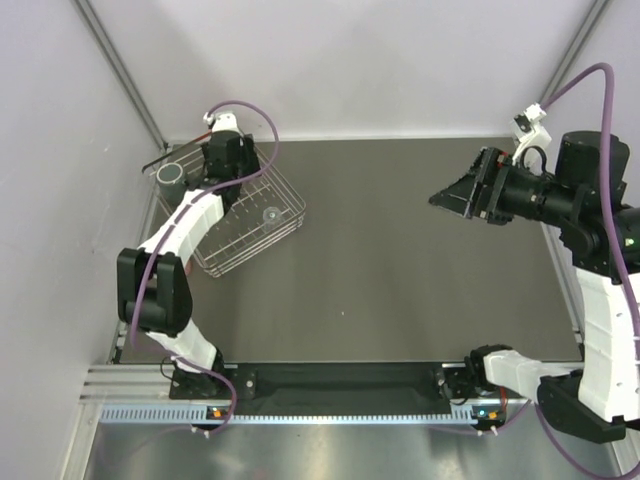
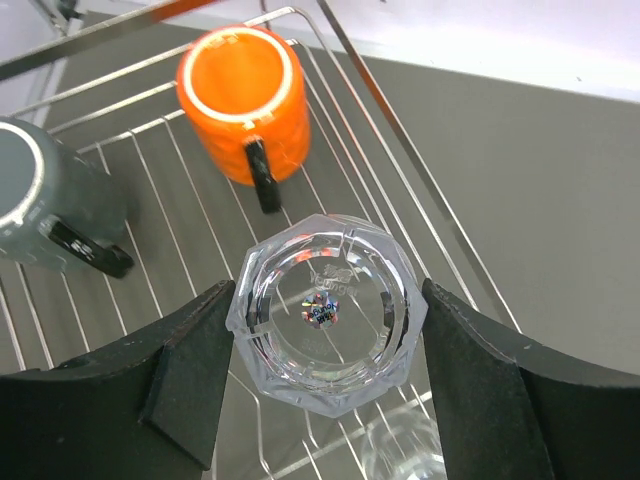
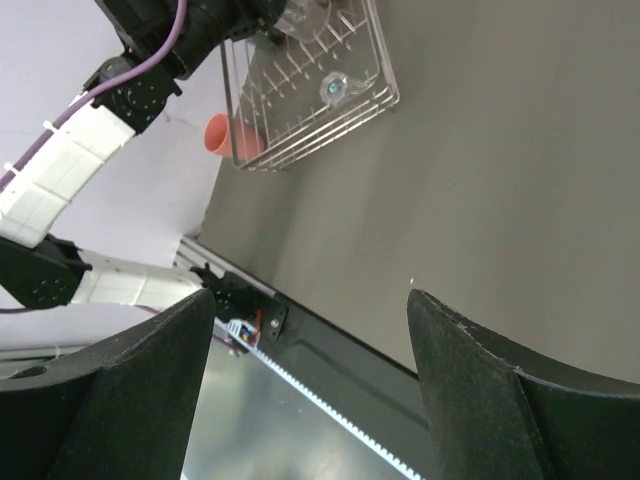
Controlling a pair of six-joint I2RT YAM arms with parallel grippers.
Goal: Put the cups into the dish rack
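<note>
Hanging over the dish rack (image 1: 240, 240), a clear faceted tumbler (image 2: 325, 315) is clamped between the black fingers of the left claw (image 2: 327, 298), one finger pressed to each side of its many-sided wall. The glass is thick and glossy, and a small shiny sticker is seen at its centre. Whether its mouth is turned up or down cannot be told.

The rack is formed of thin silver wire, with a raised rim and a bottom of parallel rods through which the matt grey bench (image 1: 420, 280) is seen. An orange mug (image 2: 243, 95), smooth and round with a black handle, is stood mouth-down on the rods just beyond the held glass. A dark grey cup (image 2: 30, 190) with a pale rim and a black handle is placed near the mug, apart from it, at the rack's left side. A second tumbler (image 1: 270, 213), also clear, is set on the grid near the rack's right rim.

The rack is skewed to the bench edges at the far left corner. The right claw (image 3: 310, 298) is held with its fingers spread wide on nothing, raised at the right and well apart from the rack, with a broad stretch of bench between them.
</note>
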